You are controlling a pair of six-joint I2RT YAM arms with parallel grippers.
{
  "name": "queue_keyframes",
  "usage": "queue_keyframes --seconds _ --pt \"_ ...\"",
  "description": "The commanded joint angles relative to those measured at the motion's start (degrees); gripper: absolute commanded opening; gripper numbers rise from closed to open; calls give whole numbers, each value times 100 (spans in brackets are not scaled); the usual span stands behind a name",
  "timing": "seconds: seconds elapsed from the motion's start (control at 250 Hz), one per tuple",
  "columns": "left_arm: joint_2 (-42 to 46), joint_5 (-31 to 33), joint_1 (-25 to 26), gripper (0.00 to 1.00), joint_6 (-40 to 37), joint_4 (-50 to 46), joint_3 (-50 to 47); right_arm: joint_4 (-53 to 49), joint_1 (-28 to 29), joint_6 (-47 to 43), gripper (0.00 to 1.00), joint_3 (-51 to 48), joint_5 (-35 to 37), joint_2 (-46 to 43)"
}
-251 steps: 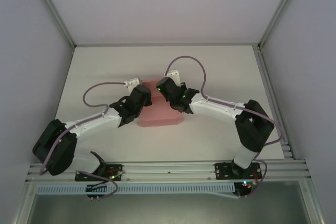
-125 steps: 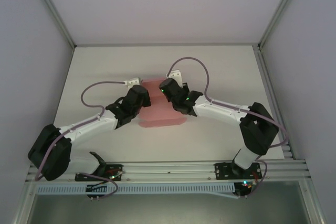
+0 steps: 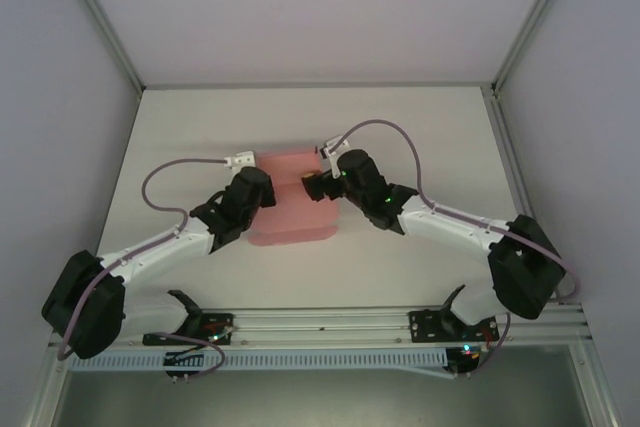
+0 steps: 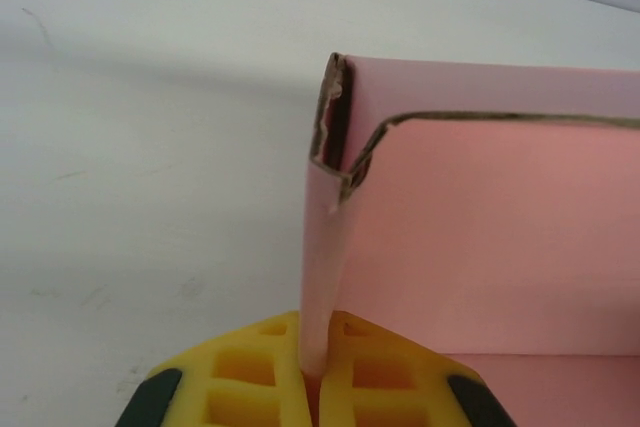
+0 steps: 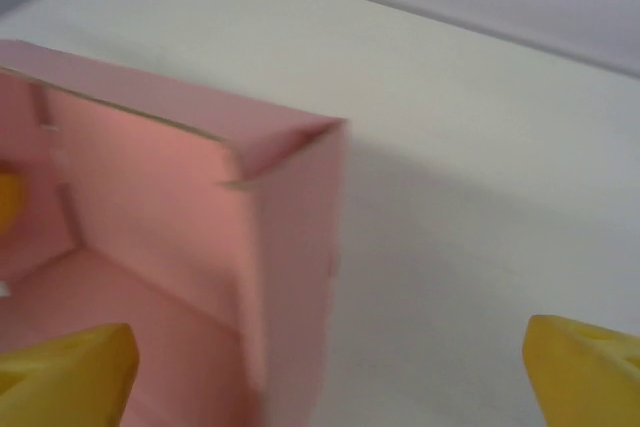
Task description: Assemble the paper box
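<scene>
The paper box (image 3: 292, 215) is pale pink card, partly folded with upright walls, lying mid-table between the two arms. My left gripper (image 3: 263, 185) is at its left side. In the left wrist view the yellow fingers (image 4: 250, 377) are shut on the thin left wall of the paper box (image 4: 480, 237), whose torn-looking corner stands above them. My right gripper (image 3: 313, 187) is at the box's right side and stands open. In the right wrist view the right wall of the paper box (image 5: 295, 277) rises between the wide-apart yellow fingertips (image 5: 65, 377).
The white table (image 3: 420, 127) is bounded by an aluminium frame and pale walls. Purple cables loop over both wrists. A rail with the arm bases (image 3: 320, 327) runs along the near edge.
The box has shifted a little to the left and nearer, held by my left gripper. My right gripper has opened wide, still at the box's right side.
</scene>
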State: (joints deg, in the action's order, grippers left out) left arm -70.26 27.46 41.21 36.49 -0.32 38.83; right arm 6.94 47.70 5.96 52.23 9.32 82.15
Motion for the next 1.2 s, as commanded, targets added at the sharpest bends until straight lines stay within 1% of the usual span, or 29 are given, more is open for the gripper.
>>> queue_keyframes --seconds 0.0,0.056,0.1,0.148,0.204,0.252,0.307,0.359,0.435,0.491,0.535,0.639,0.767,0.823,0.942,0.99,1.018,1.198 --pt "101 141 -36 0 -297 -47 51 373 2 27 100 -127 -1160 -426" --pt "69 2 -52 0 -549 -42 126 515 2 126 100 -230 -1468 -672" --pt "40 -165 -69 0 -796 -31 191 587 -3 368 100 -300 -1522 -896" --pt "21 -315 -89 0 -1083 -28 274 547 -7 635 100 -374 -1366 -1153" --pt "22 -643 -162 0 -1540 1 376 264 -26 1116 100 -437 -837 -1471" --pt "11 -1102 -253 0 -2177 -42 504 -201 -106 1485 100 -443 -341 -1724" --pt "-57 -1544 -361 0 -2928 -296 793 -974 -250 1926 100 -409 270 -1978" --pt "-167 -1836 -390 0 -3790 -699 1139 -1667 -435 2173 100 -365 578 -2154" --pt "-264 -2651 -390 0 -5442 -1335 1479 -2630 -679 2415 100 -377 1059 -2434" --pt "-351 -3057 -380 0 -6368 -1787 1764 -3096 -810 2464 100 -503 1292 -2673" --pt "-476 -3203 -388 0 -6928 -2125 2078 -3394 -893 2562 100 -619 1430 -2886" --pt "-873 -3474 -392 0 -7914 -3045 2906 -3789 -956 2753 100 -1045 1498 -3504" --pt "-1430 -3546 -336 0 -8775 -3831 3699 -3884 -1011 3130 100 -1690 1542 -4359" --pt "-1718 -3374 -235 0 -9018 -4153 3981 -3884 -1014 3260 100 -1913 1524 -4710" --pt "-2282 -2792 55 0 -9172 -4494 4365 -3993 -1017 3511 100 -2219 1585 -5281" --pt "-2447 -2644 161 0 -9267 -4500 4415 -4046 -1025 3547 100 -2263 1601 -5330" --pt "-2536 -2527 228 0 -9268 -4456 4434 -4072 -1023 3548 100 -2267 1611 -5517" --pt "-3246 -2224 626 0 -9274 -4362 4603 -4218 -1026 3576 100 -2190 1578 -5509"
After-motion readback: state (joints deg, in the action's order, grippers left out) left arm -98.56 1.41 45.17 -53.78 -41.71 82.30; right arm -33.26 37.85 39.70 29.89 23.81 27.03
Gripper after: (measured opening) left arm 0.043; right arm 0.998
